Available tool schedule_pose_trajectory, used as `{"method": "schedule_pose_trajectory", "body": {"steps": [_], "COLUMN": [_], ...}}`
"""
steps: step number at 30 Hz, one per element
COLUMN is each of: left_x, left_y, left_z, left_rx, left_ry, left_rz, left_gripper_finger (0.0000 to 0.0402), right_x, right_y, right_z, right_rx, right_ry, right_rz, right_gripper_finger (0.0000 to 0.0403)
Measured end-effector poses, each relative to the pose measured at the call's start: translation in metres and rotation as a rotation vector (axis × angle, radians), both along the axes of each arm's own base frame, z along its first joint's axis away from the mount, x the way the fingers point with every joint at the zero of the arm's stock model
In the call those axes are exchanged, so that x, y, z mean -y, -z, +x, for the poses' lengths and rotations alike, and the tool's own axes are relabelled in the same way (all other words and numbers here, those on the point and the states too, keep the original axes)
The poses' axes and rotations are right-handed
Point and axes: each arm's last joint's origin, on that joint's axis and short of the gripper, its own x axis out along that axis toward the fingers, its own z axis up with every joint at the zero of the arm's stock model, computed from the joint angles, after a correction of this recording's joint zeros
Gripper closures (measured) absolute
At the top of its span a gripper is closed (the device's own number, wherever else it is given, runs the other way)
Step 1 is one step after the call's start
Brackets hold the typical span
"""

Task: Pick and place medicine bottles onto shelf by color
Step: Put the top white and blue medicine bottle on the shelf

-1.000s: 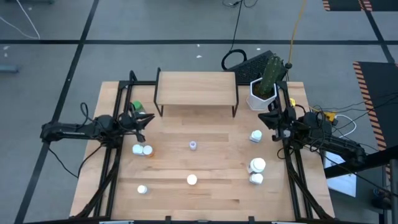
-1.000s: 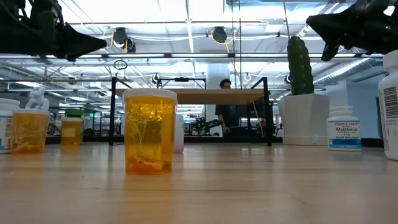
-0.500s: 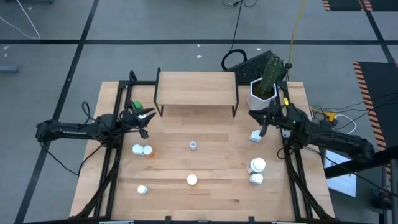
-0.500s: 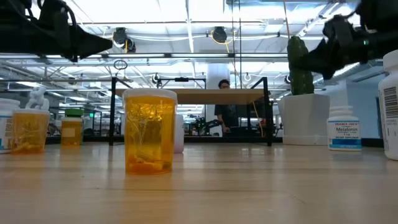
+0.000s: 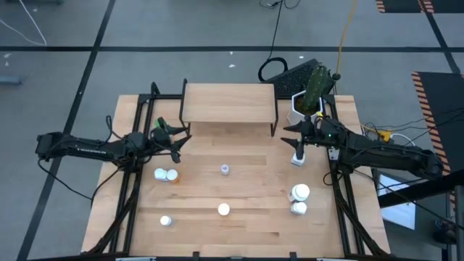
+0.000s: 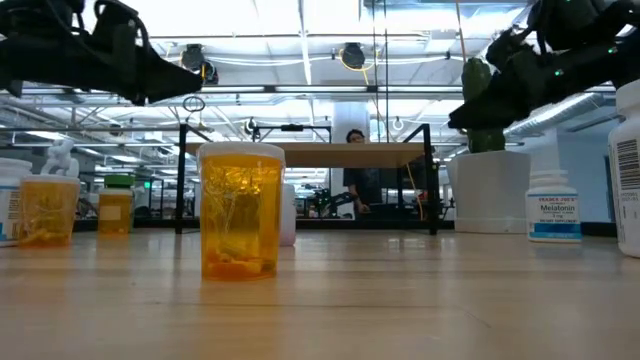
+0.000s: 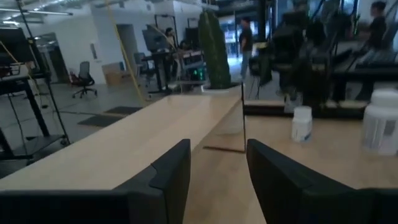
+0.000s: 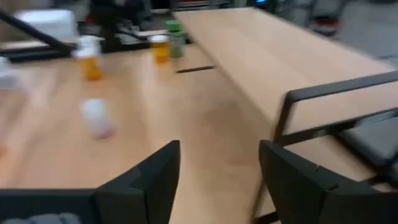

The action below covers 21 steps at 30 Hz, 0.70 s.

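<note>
Your counter carries nine medicine bottles, all off shelf. Left gripper hovers by shelf's left leg, right gripper by right leg; both fingers spread, empty.

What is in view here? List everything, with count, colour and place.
shelf: one, light wood on black legs, rear middle of the table
white-capped bottles: eight seen from above, some with orange bodies; a pair at the left, a small one at the centre, two along the front, two at the right, one near the cactus
green bottle: one, rear left
cactus: one, green, in a white pot, rear right
people: at least three, in the room around the table
left gripper: dark, fingers open, by the green bottle
right gripper: dark, fingers open, over the bottle near the cactus
</note>
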Motion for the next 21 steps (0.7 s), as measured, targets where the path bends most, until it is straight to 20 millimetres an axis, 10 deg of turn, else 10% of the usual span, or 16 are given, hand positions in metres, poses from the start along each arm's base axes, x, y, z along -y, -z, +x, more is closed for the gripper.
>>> {"method": "schedule_pose_trajectory", "body": {"steps": [21], "left_x": [-0.002], "left_y": [-0.038], "left_z": [0.019], "left_rx": [-0.215], "left_ry": [-0.048], "left_rz": [0.062], "left_gripper_finger": [0.024], "right_x": [0.001], "right_y": [-0.047], "right_z": [0.02], "right_rx": [0.007], "right_ry": [0.017], "right_rz": [0.009], "right_gripper_finger": [0.0181]}}
